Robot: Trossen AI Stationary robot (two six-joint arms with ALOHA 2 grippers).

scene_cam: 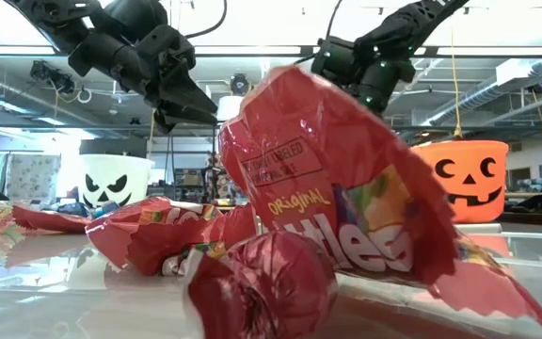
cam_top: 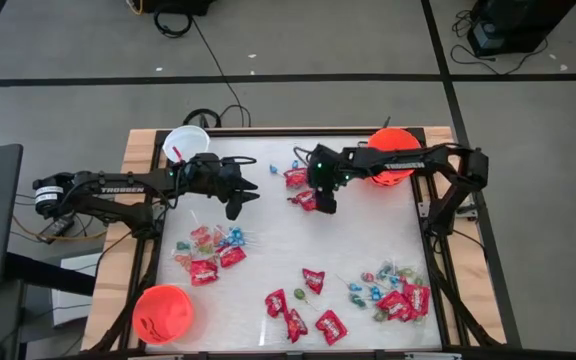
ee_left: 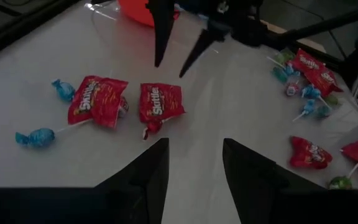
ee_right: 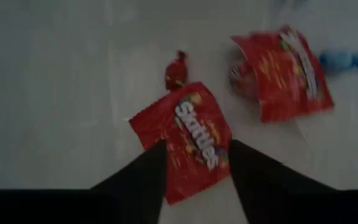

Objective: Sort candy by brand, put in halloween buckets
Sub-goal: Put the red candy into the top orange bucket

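Note:
Two red Skittles packets [ee_right: 188,134] [ee_right: 284,71] lie flat on the white table near its far middle, with a small red wrapped sweet [ee_right: 176,70] beside them. My right gripper [cam_top: 324,205] hangs open just above the nearer packet [ee_left: 160,102], its fingers [ee_left: 160,37] clear of it. My left gripper [cam_top: 246,200] stands open to the left of these packets, raised off the table, with nothing between its fingers. A white bucket [cam_top: 186,143] stands at the far left, one orange bucket [cam_top: 393,155] at the far right, and another [cam_top: 163,312] at the near left.
Loose candy lies in heaps: lollipops and red packets at the left [cam_top: 213,250], red packets at the near middle [cam_top: 303,310], mixed pieces at the near right [cam_top: 393,295]. Two blue lollipops [ee_left: 35,135] lie beside the far packets. A wooden rim [cam_top: 133,200] frames the table.

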